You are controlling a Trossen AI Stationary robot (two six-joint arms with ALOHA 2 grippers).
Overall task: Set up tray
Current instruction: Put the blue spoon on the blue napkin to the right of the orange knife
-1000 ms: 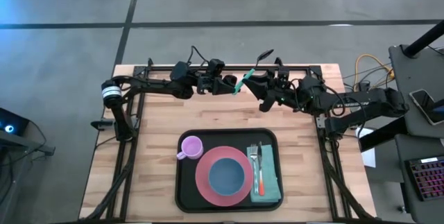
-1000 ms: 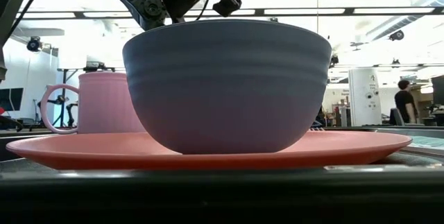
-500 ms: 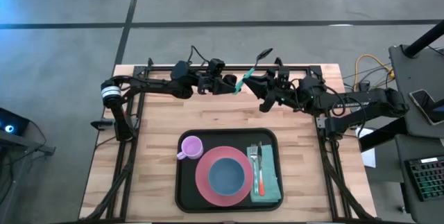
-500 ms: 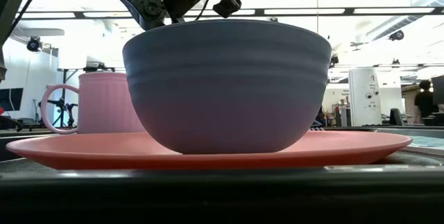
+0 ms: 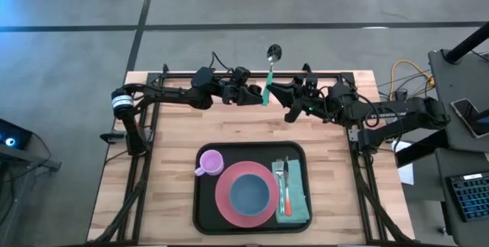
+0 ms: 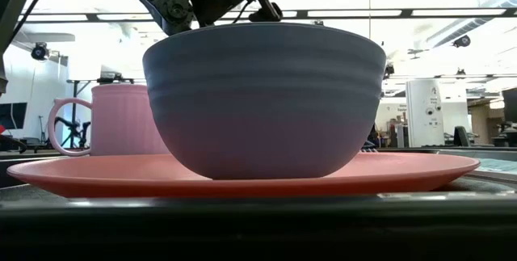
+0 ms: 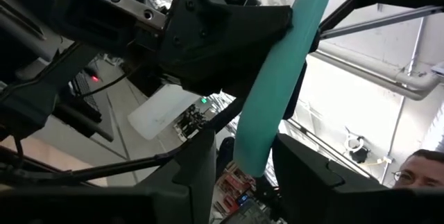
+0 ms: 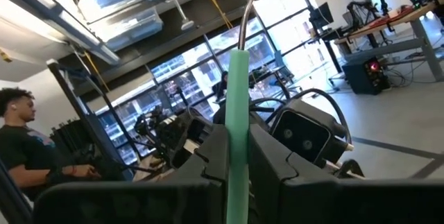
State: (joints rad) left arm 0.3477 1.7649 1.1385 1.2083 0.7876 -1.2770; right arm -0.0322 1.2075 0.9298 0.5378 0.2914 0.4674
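A spoon point(image 5: 268, 77) with a teal handle and a metal bowl is held in the air over the table's far edge, between my two grippers. My right gripper point(image 5: 278, 93) comes from the right and is shut on the handle point(image 8: 238, 92). My left gripper point(image 5: 258, 94) comes from the left. Its fingers point(image 7: 201, 172) stand open on either side of the handle's free end point(image 7: 251, 156), with a gap showing on each side. The black tray point(image 5: 197, 201) lies at the near middle and carries a pink plate point(image 5: 226, 201), a blue bowl point(image 5: 250, 193), a pink mug point(image 5: 210, 161) and a teal napkin point(image 5: 296, 201) with cutlery. My right gripper pinches the spoon's teal handle point(image 8: 238, 137) between its two fingers point(image 8: 208, 161), about midway along it. The fingers come level from the table's right and lie across the handle. The spoon is lifted clear, with its metal bowl point(image 5: 273, 50) pointing toward the far edge.
The black frame rail point(image 5: 336, 73) runs along the table's far edge, just behind both grippers. Bare wood point(image 5: 168, 132) lies between the grippers and the tray. In the low view the bowl point(image 6: 264, 99) and mug point(image 6: 121, 119) fill the foreground. People show in the room beyond.
The spoon has swung about in the air. Its metal bowl leaned toward the table's right before and now points straight at the far edge, while the handle has stayed between the two grippers. Both arms have held roughly the same place.
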